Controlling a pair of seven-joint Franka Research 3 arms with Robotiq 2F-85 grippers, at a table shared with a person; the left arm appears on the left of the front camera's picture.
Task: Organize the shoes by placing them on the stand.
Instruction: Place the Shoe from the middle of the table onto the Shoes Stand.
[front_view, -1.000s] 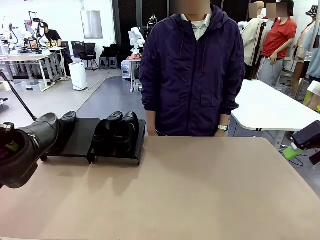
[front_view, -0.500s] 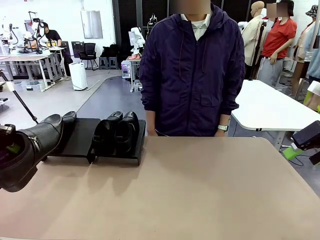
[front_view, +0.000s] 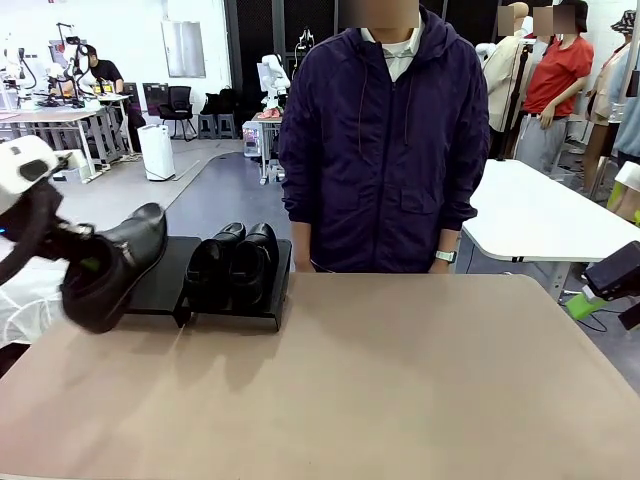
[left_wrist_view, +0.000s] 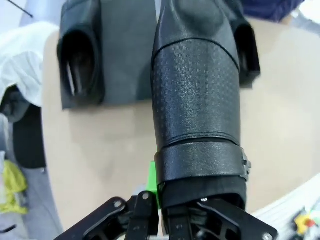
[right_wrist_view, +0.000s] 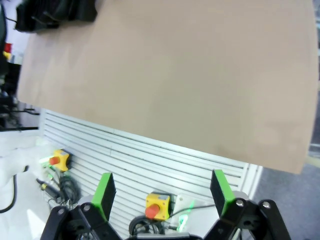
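Front view first: my left pincer is clenched on the heel end of a glossy black leather slip-on shoe, toe pointing at the low matte-black two-panel stand at the far left of the beige tabletop. Two more black shoes sit side by side on the right-hand panel. Through my left wrist camera the carried shoe runs straight up from my fingers, hanging over the left panel's bare strip, with another black shoe already parked on that panel to one side. My right pincer hangs released off the near edge of the tabletop, holding nothing. A person in a dark purple jacket stands at the far side, hands down at the sides. Now the risks, as I judge them: the gap looks tight, so a skewed descent could knock a neighbouring shoe; the panel slants, so letting go too high or too far forward could send this one sliding off.
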